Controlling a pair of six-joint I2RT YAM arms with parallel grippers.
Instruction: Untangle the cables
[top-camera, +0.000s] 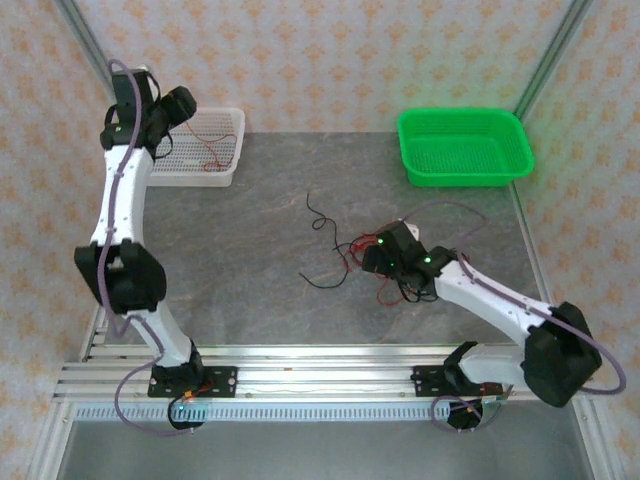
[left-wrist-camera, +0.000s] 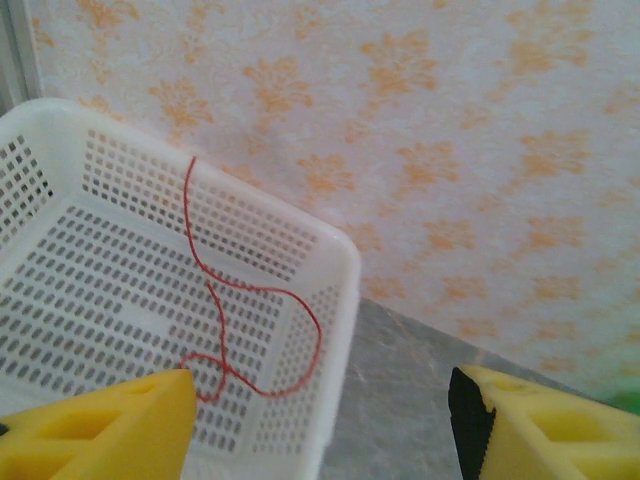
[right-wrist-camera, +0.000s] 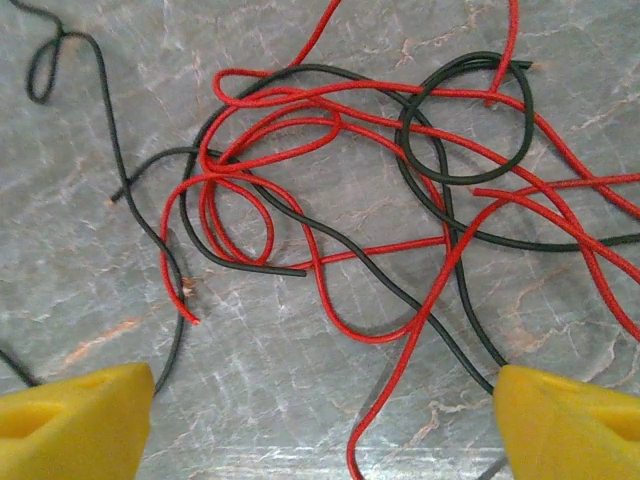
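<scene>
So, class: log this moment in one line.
left tool: open by white basket | red cable: in that basket | right tool: open over cable tangle on table

Cables (right-wrist-camera: 380, 249) partly beyond the right wrist view's top and right edges

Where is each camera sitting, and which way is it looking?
Top external: high behind the bases, looking down at the table, white basket, green basket and cables; left arm and right arm show.
Left wrist: on the left arm, facing the white basket holding a red cable; left hand fingers show.
Right wrist: on the right arm, looking down at the cables; right hand fingers show.
Shared: top and left wrist both see the white basket.
</scene>
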